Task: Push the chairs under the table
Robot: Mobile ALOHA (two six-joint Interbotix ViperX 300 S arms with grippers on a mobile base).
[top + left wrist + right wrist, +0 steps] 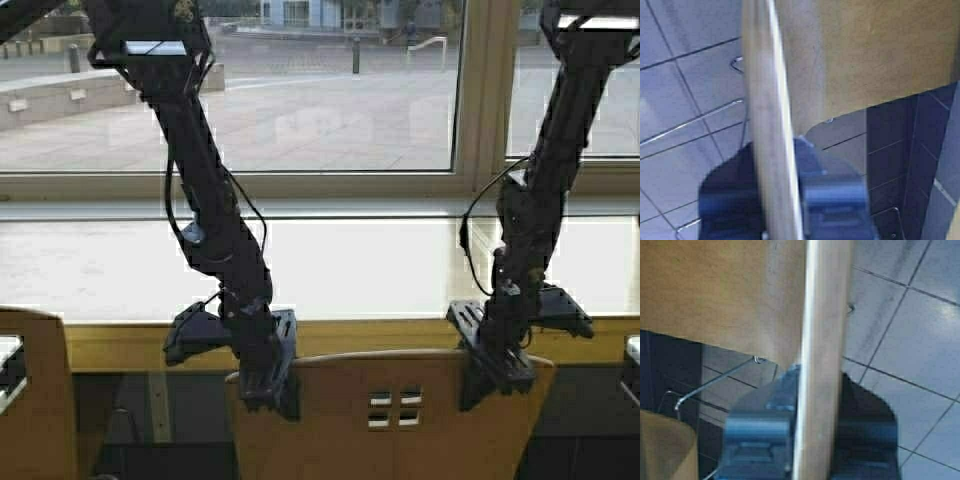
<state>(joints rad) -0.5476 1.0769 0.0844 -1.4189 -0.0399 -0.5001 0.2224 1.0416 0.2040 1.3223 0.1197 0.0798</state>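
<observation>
both grippers straddle the top edge of the middle chair's backrest [400, 400], one finger each side, clamped on it: left gripper [268, 385] at one upper corner, right gripper [497, 372] at the other. the table [330, 335] lies just beyond the fingers.

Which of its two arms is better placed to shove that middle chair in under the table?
Neither alone. The left gripper and right gripper each straddle the chair backrest's top edge near opposite corners, facing the table. Pushing with both would likely keep it straight.
</observation>
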